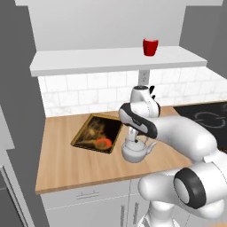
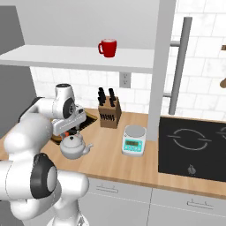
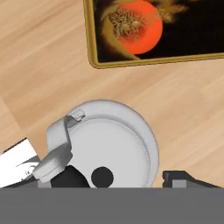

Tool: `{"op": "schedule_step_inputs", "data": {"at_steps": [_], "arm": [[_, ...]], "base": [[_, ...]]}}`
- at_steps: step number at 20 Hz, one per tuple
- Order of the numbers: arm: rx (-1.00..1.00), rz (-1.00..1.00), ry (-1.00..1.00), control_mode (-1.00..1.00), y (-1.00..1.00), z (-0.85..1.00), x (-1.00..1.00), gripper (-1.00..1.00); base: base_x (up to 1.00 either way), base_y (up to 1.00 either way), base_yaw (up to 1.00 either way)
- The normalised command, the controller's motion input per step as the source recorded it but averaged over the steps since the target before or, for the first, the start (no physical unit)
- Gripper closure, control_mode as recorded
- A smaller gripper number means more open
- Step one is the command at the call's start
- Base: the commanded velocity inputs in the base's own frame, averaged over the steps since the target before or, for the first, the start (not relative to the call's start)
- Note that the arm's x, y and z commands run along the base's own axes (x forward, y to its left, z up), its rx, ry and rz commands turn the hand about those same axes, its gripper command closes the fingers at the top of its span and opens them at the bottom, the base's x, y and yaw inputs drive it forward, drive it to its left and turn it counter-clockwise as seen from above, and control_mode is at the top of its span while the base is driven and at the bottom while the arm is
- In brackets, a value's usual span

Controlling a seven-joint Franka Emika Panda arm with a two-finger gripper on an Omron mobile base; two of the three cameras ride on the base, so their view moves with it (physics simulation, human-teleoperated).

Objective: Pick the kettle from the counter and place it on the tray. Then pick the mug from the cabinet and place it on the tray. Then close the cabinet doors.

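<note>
My claw [image 3: 116, 177] hangs straight down over the kettle [image 1: 135, 150], its 2 fingers spread on either side of the lid and closed on nothing yet, so the arched handle can pass between them; the kettle stands upright on the counter [image 1: 66, 164], just beside the tray [image 1: 86, 133], a short carry; the mug [image 1: 150, 46] waits on the cabinet [image 1: 88, 60] shelf above.
</note>
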Motion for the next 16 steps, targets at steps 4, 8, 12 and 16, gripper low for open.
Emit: {"op": "schedule_step_inputs", "data": {"at_steps": [4,8,12,16], "arm": [[0.00,0.00,0.00,-1.00,0.00,0.00,0.00,1.00],[0.00,0.00,0.00,-1.00,0.00,0.02,0.00,1.00],[0.00,0.01,0.00,-1.00,0.04,0.34,-0.05,1.00],[0.00,0.00,0.00,-1.00,0.22,0.47,-0.03,1.00]], "base": [[0.00,0.00,0.00],[0.00,0.00,0.00],[0.00,0.00,0.00],[0.00,0.00,0.00]]}}
